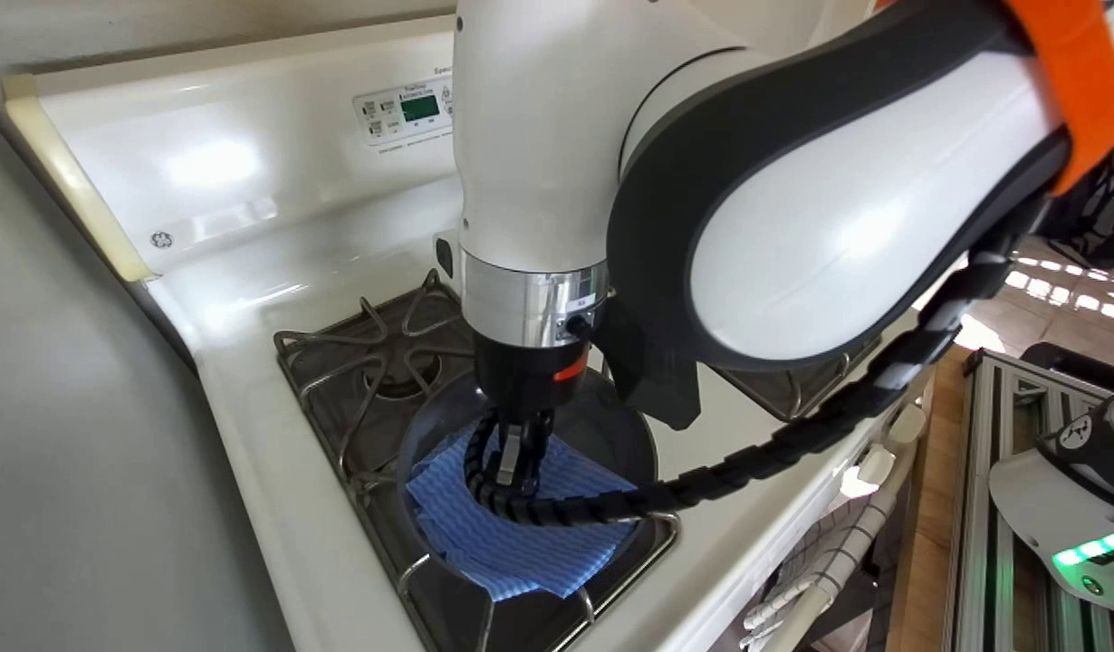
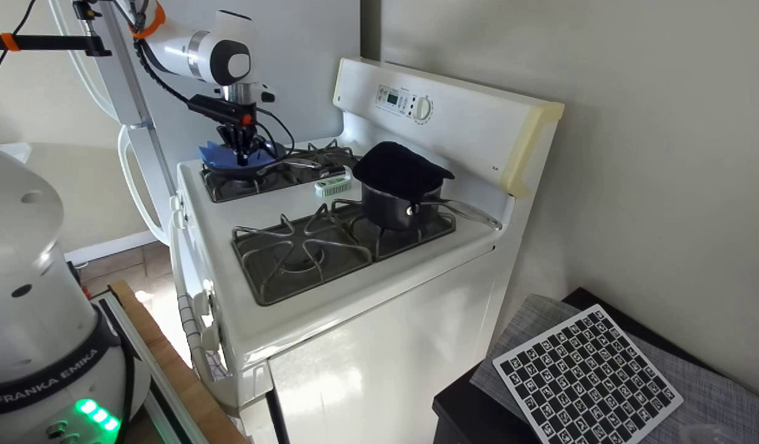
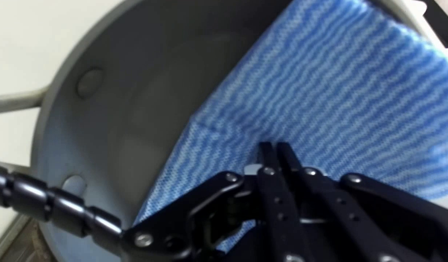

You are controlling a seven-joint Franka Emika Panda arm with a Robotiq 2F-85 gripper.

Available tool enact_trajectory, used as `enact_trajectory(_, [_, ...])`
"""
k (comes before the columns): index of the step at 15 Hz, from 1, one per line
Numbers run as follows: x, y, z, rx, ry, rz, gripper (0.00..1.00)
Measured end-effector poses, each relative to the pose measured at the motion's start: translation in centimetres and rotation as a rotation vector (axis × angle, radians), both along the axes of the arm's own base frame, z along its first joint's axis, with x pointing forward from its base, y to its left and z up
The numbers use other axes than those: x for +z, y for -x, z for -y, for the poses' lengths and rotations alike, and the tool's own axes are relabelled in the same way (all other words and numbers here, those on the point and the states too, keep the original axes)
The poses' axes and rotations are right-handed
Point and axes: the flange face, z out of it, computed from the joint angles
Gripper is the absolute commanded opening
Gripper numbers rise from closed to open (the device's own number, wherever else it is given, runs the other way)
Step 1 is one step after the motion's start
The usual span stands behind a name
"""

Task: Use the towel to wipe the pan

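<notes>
Gripper (image 3: 274,145) sits down in the pan (image 3: 158,72), fingers (image 3: 291,158) drawn together with only a slit between the tips, pressed onto the towel (image 3: 348,83); can't tell if a fold of cloth is pinched in there. Towel lies inside the pan on the stove (image 1: 249,489), right under the tips, so no reach needed, only a sweep. Key relation: in the wrist view, bare pan floor is left and upper left of the tips, toward the two rivets (image 3: 90,83) and the handle (image 3: 12,102); the bulk of the cloth lies right, away from the handle, and looks to run over the rim there. Tips are nearer the handle-side edge than the opposite one. Long axis of the towel: can't call it, cloth looks doubled and the gripper covers part. My read: wiping step, next stroke should go handleward over the bare floor with light down-force; risk is the tips riding off that close edge and rubbing the coating. Readable text: FRANKA EMIKA on the robot base (image 2: 43,385), GE badge (image 1: 161,239) on the back panel (image 1: 95,136), plus "Spec" at its top edge, rest cut off behind the arm (image 1: 539,136). Button labels on the control panel (image 1: 403,110) are too small to read.
</notes>
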Motion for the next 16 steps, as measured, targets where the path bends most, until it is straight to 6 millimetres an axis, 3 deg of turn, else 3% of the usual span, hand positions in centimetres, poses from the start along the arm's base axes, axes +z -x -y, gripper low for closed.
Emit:
enact_trajectory(9, [0.5, -2.1, -0.2, -0.048, -0.082, 0.139, 0.00])
enact_trajectory(16, [0.0, -1.1, -0.8, -0.028, -0.062, 0.090, 0.00])
